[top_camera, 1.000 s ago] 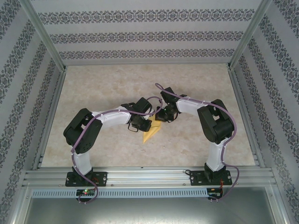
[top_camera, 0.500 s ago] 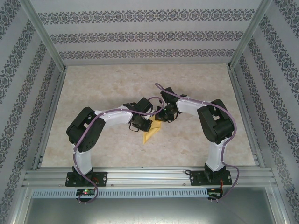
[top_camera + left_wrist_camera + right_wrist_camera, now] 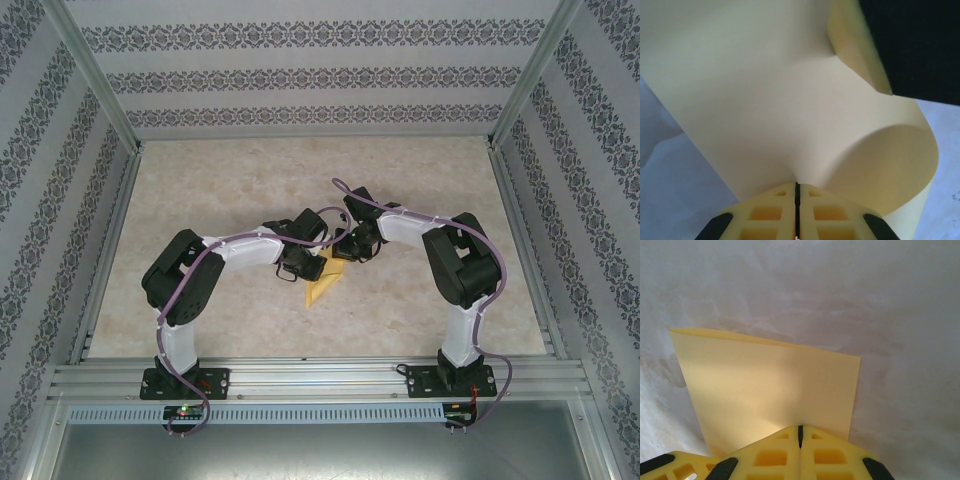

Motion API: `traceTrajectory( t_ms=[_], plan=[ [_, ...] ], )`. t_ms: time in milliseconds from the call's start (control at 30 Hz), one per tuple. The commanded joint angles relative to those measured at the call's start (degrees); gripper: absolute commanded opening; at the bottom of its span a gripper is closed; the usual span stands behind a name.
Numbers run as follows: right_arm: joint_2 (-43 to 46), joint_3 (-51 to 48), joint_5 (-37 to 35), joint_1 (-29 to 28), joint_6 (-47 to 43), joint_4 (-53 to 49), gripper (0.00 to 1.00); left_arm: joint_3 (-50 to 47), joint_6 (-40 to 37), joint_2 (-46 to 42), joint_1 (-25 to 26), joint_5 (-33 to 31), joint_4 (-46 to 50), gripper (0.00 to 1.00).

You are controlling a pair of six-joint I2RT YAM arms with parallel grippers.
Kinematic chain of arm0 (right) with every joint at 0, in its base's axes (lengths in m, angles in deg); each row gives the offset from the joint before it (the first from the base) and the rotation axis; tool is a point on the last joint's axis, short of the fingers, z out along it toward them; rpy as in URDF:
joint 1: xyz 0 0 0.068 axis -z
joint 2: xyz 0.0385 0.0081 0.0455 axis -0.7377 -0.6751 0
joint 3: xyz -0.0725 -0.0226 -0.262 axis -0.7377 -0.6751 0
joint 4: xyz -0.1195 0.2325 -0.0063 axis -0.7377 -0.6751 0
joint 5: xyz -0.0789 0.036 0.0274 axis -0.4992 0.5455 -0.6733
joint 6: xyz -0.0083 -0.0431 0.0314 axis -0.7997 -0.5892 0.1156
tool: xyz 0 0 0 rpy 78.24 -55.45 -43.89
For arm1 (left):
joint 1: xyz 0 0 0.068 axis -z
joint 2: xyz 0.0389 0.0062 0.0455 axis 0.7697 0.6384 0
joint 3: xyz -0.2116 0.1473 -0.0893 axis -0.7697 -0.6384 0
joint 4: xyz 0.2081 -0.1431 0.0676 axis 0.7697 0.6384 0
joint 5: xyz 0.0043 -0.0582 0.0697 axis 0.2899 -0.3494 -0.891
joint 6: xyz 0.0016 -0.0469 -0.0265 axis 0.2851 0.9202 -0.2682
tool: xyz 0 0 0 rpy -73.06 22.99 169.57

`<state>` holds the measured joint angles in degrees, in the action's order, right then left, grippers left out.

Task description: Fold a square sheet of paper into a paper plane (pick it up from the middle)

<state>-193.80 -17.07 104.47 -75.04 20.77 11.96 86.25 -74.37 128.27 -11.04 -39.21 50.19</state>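
Marbled table point(image 3: 200, 200), patterned walls point(image 3: 300, 80) around it. At mid-table the square sheet of paper point(image 3: 324, 286), part-folded, sits between my two claws. My left gripper point(image 3: 796, 186) is pressed together, pinching the paper where it bulges into a soft roll. My right gripper point(image 3: 800, 429) likewise pinches a flat edge. Judgement: the crease is not yet set. To do it well, I should hold both pinches firm, align the edges, then flatten the roll slowly, without tearing.
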Motion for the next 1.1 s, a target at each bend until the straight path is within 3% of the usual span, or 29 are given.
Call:
traceTrajectory(
  t_ms=[0, 367, 633, 733, 967, 1067],
  plan=[
    [1.67, -1.71, 1.46, 0.3, 0.4, 0.55, 0.09, 0.0, -0.8, -3.4, -0.35, 1.14, 1.4, 0.06],
    [16.21, -7.46, -0.96, 2.36, 2.27, -0.48, 0.23, -1.28, 0.76, -6.21, -0.35, 3.47, 0.9, 0.02],
    [25.6, -19.44, -0.94, 1.32, 7.06, 2.48, 0.29, -4.73, 1.31, -12.55, 1.39, 6.71, 0.61, 0.26],
    [29.07, -22.82, -2.96, 2.69, 8.12, 3.1, 0.32, -4.99, 0.24, -12.44, 7.55, 1.03, 2.87, 0.37],
    [31.42, -26.03, -2.9, 6.3, 8.49, 3.96, 0.36, -1.48, -0.27, -7.69, 19.24, -19.06, 10.21, 0.45],
    [31.65, -26.39, -2.66, 6.89, 8.26, 4.07, 0.36, -0.09, -0.94, -6.18, 21.92, -23.36, 11.44, 0.48]
  ],
)
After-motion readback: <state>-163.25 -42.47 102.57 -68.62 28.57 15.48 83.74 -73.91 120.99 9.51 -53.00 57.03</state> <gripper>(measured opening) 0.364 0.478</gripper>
